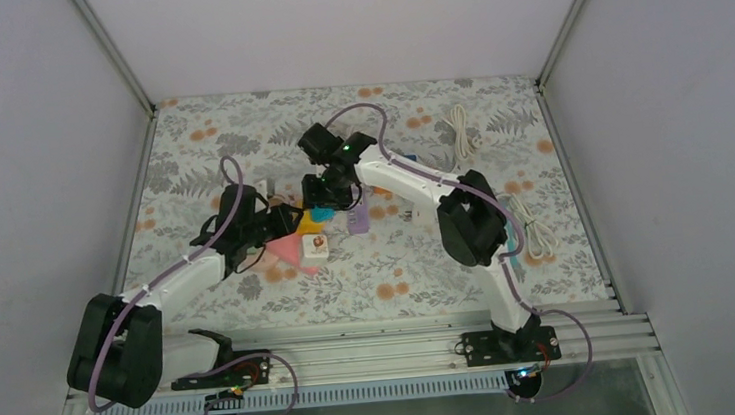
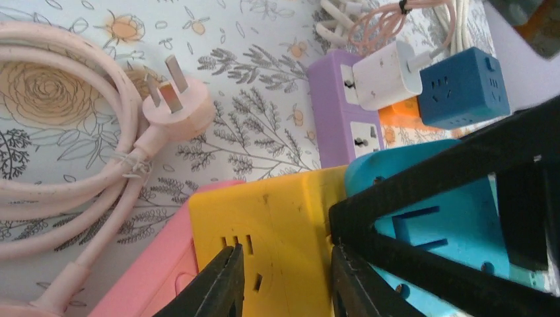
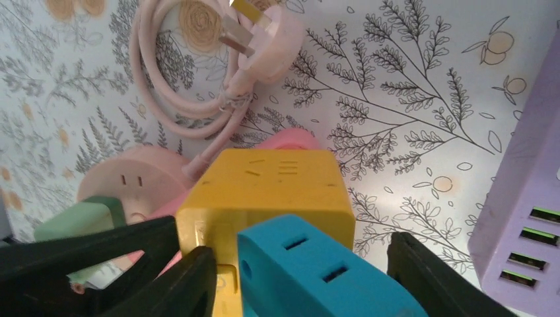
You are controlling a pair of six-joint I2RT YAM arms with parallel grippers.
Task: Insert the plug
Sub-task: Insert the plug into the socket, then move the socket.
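Two grippers meet mid-table over a cluster of socket blocks.

Right gripper (image 3: pixel 300 246): fingers (image 3: pixel 432 277) spread wide, one on each side of the cyan adapter (image 3: pixel 317 277), not pinching it. Its slotted face points at the wrist camera. The cyan adapter is butted against the yellow socket cube (image 3: pixel 271 191), touching its near face. Can't see any prongs, or how far it is seated.

Left gripper (image 2: pixel 285 249): fingers (image 2: pixel 228 284) partly spread, tips lying over the yellow socket cube's slotted face. The cube runs wider than the gap in the left wrist view. In the right wrist view one left finger reaches the cube's side. Can't tell if it is actually clamped.

The cube sits partly on a pink block (image 2: pixel 148 281), with a round pink socket (image 3: pixel 132 181) behind it.

Pink plug (image 2: pixel 178 109) lies loose on the floral tablecloth (image 2: pixel 264 39), prongs exposed, cord (image 2: pixel 53 105) coiled beside it, held by neither gripper.

Purple power strip (image 2: pixel 340 112) is just beside the cluster, with a white adapter (image 2: pixel 386 72) in it and a blue cube (image 2: pixel 465 86) next to that.
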